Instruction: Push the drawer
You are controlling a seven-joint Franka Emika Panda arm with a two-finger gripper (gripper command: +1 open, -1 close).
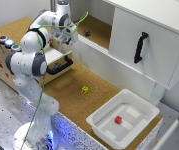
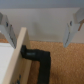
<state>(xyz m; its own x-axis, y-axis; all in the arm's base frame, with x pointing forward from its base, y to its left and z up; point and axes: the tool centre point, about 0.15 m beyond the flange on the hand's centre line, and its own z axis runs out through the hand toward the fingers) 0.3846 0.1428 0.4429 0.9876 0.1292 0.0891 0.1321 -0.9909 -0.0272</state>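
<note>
Cork: the worktop [image 1: 69,92] was covered in brown cork, and everything stood on it.
Drawer: the light-wood drawer [image 1: 59,61] stuck out, partly open, from a wooden box [image 1: 1,57] at the exterior view's left; its black bar handle [image 1: 60,67] faced the middle of the worktop. In the wrist view the drawer [image 2: 17,57] showed as a plywood edge with the handle [image 2: 41,59] curving off it.
Arm: the white Panda arm [image 1: 26,62] rose from its base at the lower left of the exterior view and bent over the drawer.
Hand: the hand [image 1: 69,36] hung above and just behind the drawer, near the handle but apart from it. In the wrist view the hand [image 2: 39,31] had its two fingers [image 2: 70,31] spread wide with nothing between them; the drawer front lay below the gap.
Box top: three round buttons [image 1: 8,42], in red, blue and green, sat on top of the wooden box.
Cabinet: a large white cabinet [image 1: 144,40] with a vertical black handle [image 1: 140,47] stood along the far side.
Tub: a white tub [image 1: 123,118] rested at the near right corner of the exterior view, with a small red cube [image 1: 118,120] inside.
Yellow cube: a yellow cube [image 1: 85,89] lay on the cork between drawer and tub, well apart from both.
Far item: a small dark thing [image 1: 87,33] lay on the cork inside the open cabinet; I could not tell what it was.
</note>
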